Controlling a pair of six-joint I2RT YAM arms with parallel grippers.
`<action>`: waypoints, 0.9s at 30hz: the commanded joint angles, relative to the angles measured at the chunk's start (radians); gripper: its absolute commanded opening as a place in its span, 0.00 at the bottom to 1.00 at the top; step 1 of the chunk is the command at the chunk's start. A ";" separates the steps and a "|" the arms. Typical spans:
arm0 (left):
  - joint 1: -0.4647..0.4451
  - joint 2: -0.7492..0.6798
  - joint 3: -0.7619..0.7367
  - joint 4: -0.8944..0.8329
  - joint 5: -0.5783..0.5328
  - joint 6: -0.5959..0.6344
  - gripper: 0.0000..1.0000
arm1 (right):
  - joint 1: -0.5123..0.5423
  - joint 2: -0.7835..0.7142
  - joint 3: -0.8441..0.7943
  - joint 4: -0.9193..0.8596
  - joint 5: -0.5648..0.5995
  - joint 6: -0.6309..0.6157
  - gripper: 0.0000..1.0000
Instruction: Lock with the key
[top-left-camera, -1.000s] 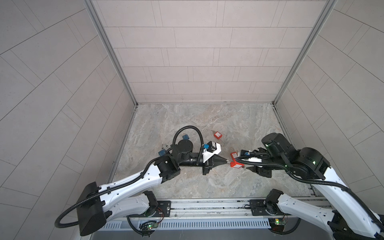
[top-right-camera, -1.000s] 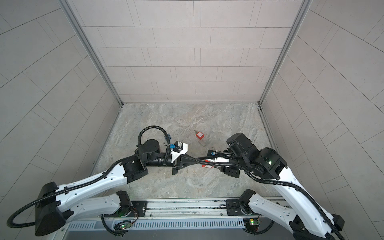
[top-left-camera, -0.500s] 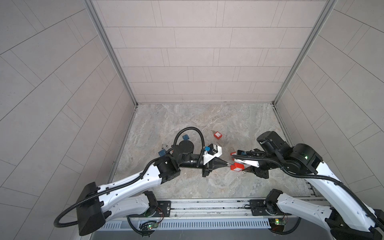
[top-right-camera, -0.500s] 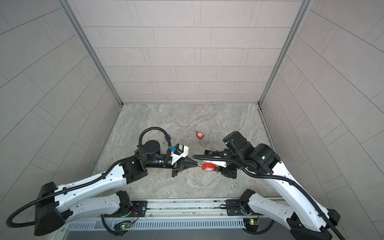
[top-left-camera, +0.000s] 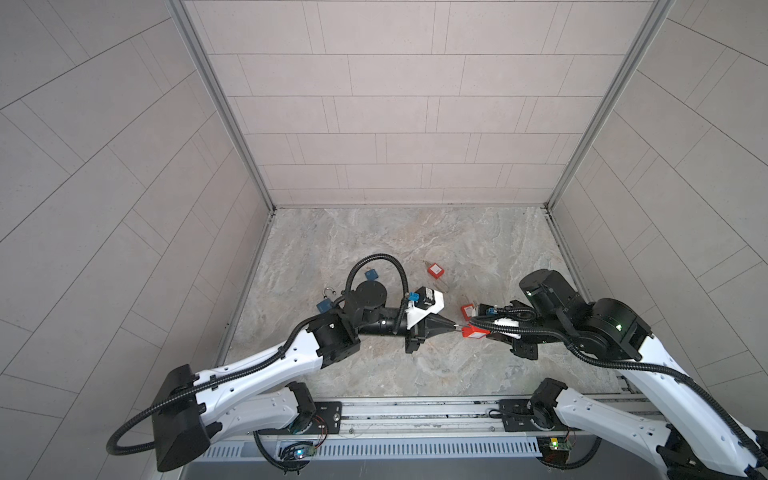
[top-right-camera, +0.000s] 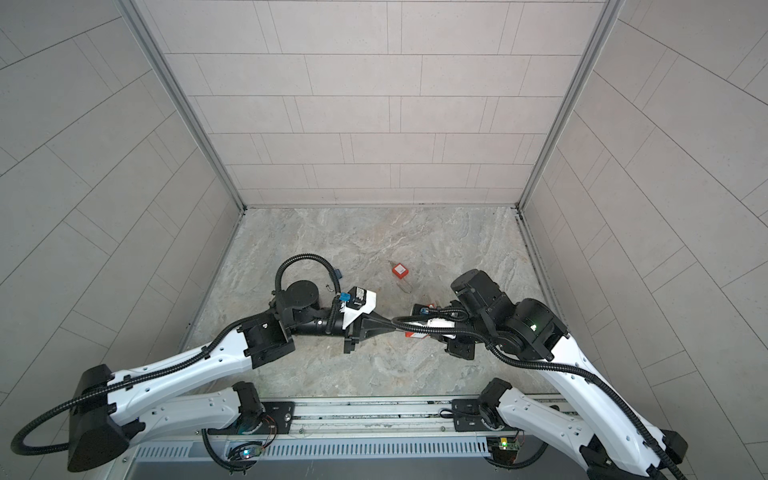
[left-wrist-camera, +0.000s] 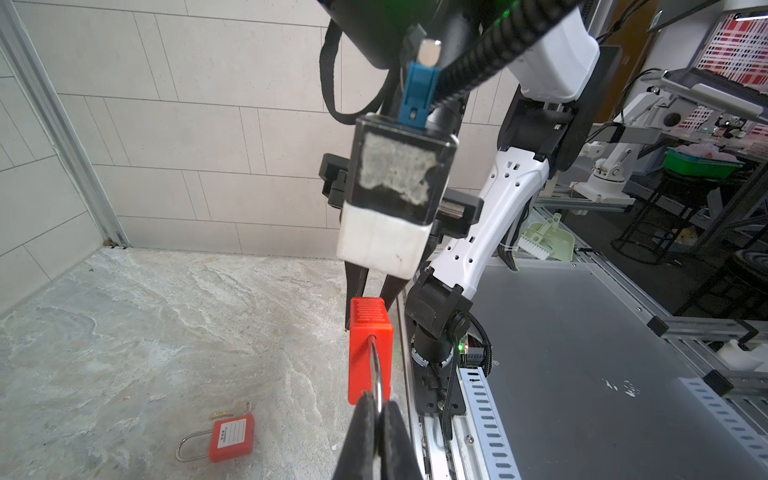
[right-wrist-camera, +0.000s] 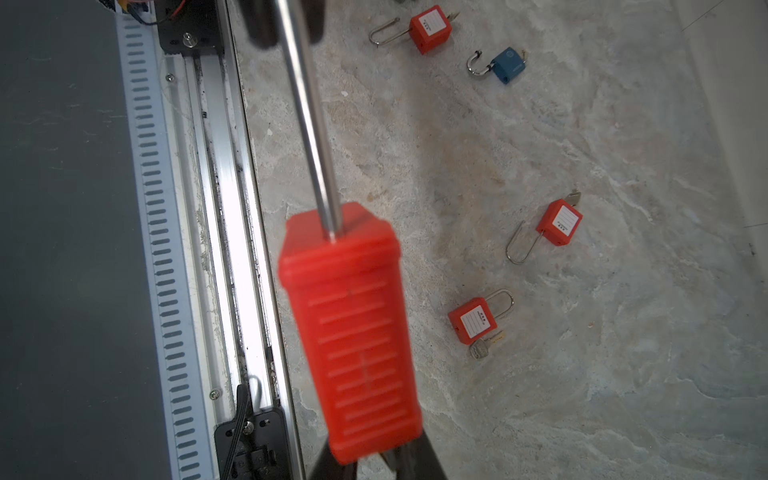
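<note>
While held clear of the grey marble-patterned floor (top-left-camera: 415, 374), just beyond the silver metal rail (top-left-camera: 415, 415) at the near edge, stretched level between both arms: a red ribbed plastic padlock (right-wrist-camera: 353, 345), right of centre, its bright steel shackle (right-wrist-camera: 309, 124) pointing left. Pinched on that shackle from the left by the left gripper (left-wrist-camera: 379, 409), black pads pressed together with only the thin steel bow between them. Met from the right by the right gripper (right-wrist-camera: 372, 465), black fingers straddling the butt end of the red body at a narrow spacing; cannot tell whether pressing on it or merely alongside. Cannot tell about a key in that end either, hidden between the fingers.

Flat on the floor just beyond the right gripper: a second red padlock with a white label (right-wrist-camera: 473, 322), shackle closed, and a silver-headed key (right-wrist-camera: 481, 348) just beside its base. Farther back and a little left: a third red labelled padlock (top-left-camera: 434, 270), long shackle swung open, a brass key stub poking from the opposite end. Well to the left: a fourth red labelled padlock (right-wrist-camera: 430, 27) with a long shackle, and beyond it a blue padlock (right-wrist-camera: 507, 66), short steel shackle hooked open.

Farthest of all, closing off the floor: a pale tiled back wall (top-left-camera: 395, 124).
</note>
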 joint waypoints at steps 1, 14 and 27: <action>-0.006 -0.020 0.024 0.060 0.002 -0.010 0.00 | -0.004 -0.008 -0.010 0.054 0.010 -0.023 0.17; -0.006 0.003 0.020 0.091 -0.007 -0.044 0.00 | -0.004 -0.094 -0.073 0.136 0.124 -0.050 0.16; -0.007 0.010 0.029 0.090 0.032 -0.049 0.00 | -0.004 -0.016 -0.011 -0.006 0.026 -0.029 0.30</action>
